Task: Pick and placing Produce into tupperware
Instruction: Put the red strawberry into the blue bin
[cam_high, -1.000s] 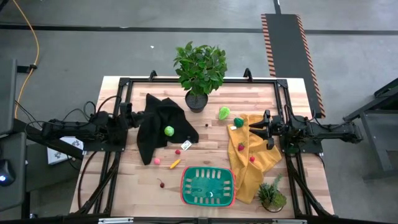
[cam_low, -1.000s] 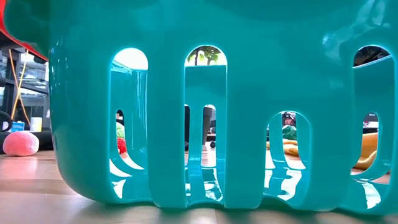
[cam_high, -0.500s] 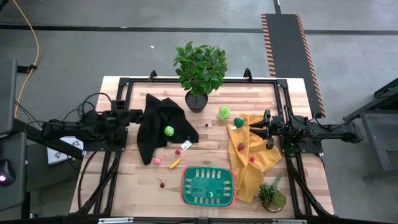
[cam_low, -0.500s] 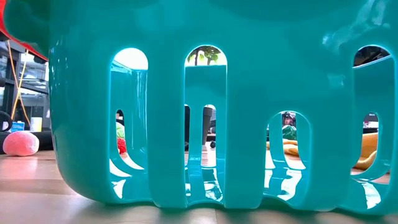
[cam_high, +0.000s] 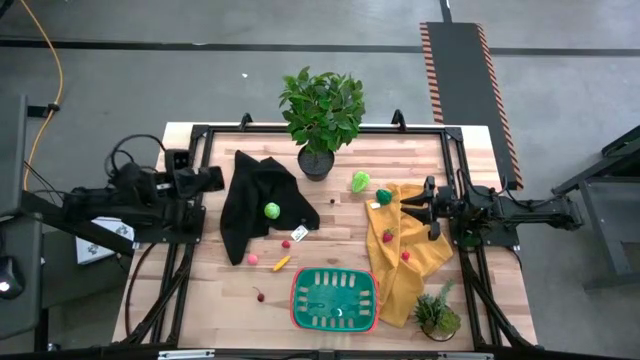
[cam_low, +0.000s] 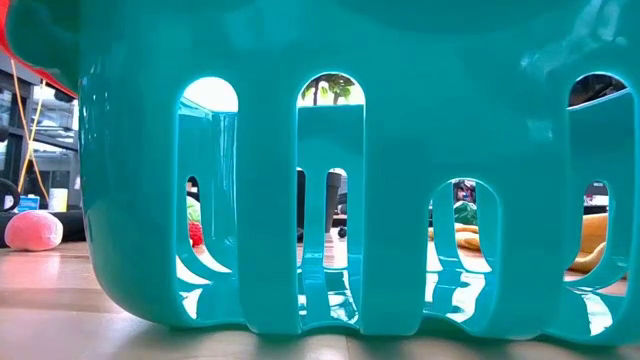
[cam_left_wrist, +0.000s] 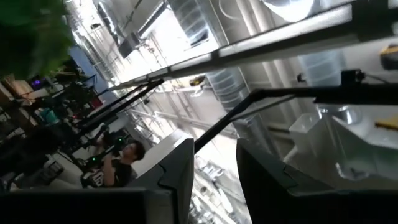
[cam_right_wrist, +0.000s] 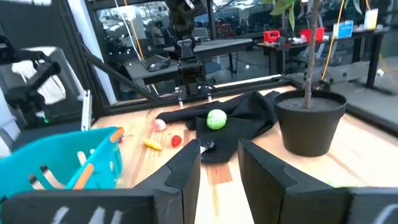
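meanwhile both grippers (cam_high: 212, 180) (cam_high: 407, 200) hang empty, jaws narrowly apart.

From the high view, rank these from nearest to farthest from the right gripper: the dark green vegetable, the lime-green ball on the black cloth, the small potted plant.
Measured from the right gripper:
1. Dark green vegetable, just beside it on the yellow cloth.
2. Small potted plant, at the table's near right corner.
3. Lime-green ball, across the table on the black cloth.
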